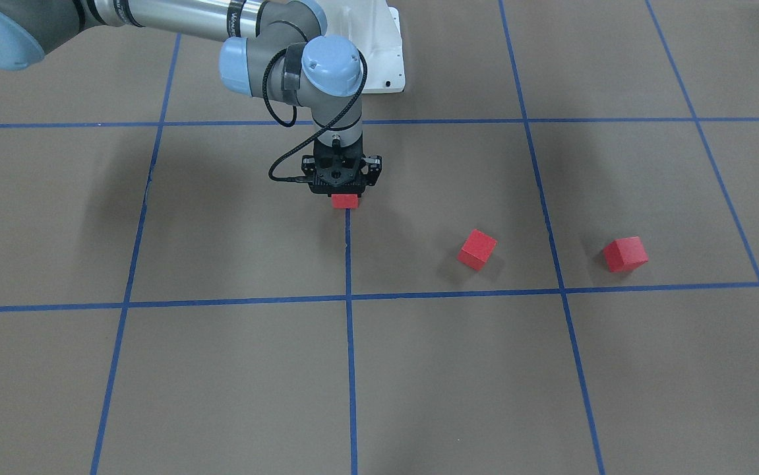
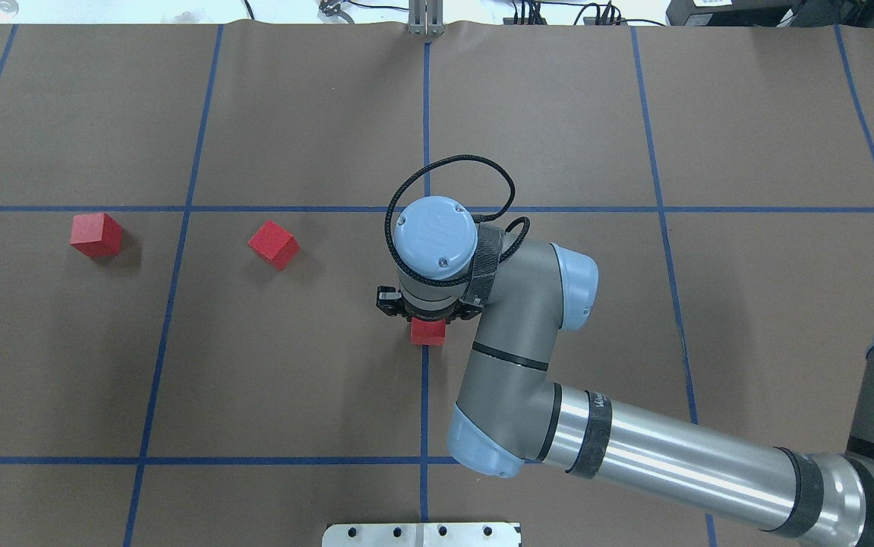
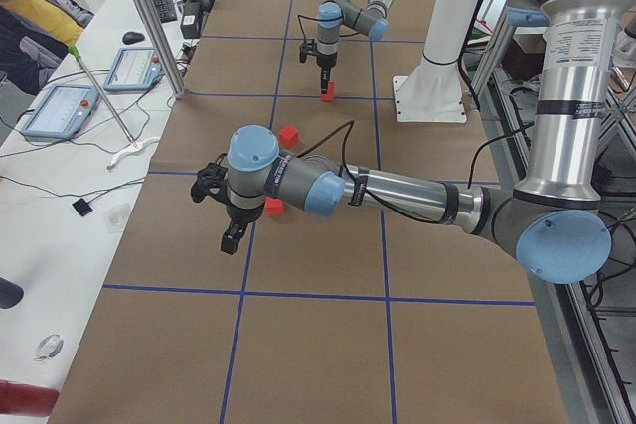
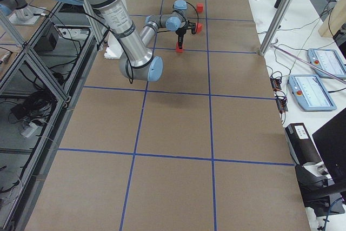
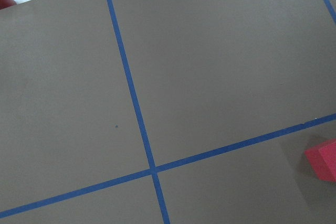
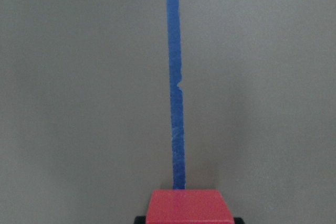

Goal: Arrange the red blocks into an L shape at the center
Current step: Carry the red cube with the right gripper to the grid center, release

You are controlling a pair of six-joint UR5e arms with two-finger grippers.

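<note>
Front view: right gripper (image 1: 345,194) clamps first red block (image 1: 345,201) on the middle tape line (image 1: 350,316); second block (image 1: 477,249) and third block (image 1: 625,254) lie apart. Left view: left gripper (image 3: 231,237), aperture indeterminable. Right wrist view: first red block sits squarely on the line.

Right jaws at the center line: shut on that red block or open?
Shut on it: the right wrist view shows the red block filling the right gripper, no gap either side.
</note>
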